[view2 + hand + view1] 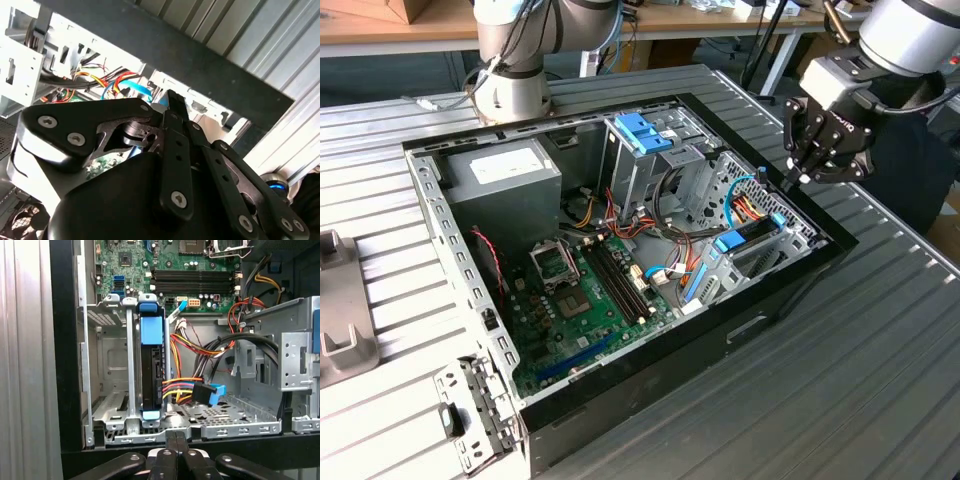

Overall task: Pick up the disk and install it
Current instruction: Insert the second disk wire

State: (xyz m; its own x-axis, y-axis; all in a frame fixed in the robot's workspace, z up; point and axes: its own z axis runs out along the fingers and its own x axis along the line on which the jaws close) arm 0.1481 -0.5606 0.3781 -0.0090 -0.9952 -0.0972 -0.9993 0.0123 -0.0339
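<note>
While pincer (pixel 807 172) hovers closed, disk (pixel 151 367) sits in cage below.

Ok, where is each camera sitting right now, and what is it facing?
Exterior view: off the arm, above, facing the open computer case; the gripper hangs over the case's edge.
First wrist view: on the arm, facing the disk standing in its bay; fingertips closed.
Second wrist view: behind the gripper, facing the case wall.
Shared: gripper, case.
</note>
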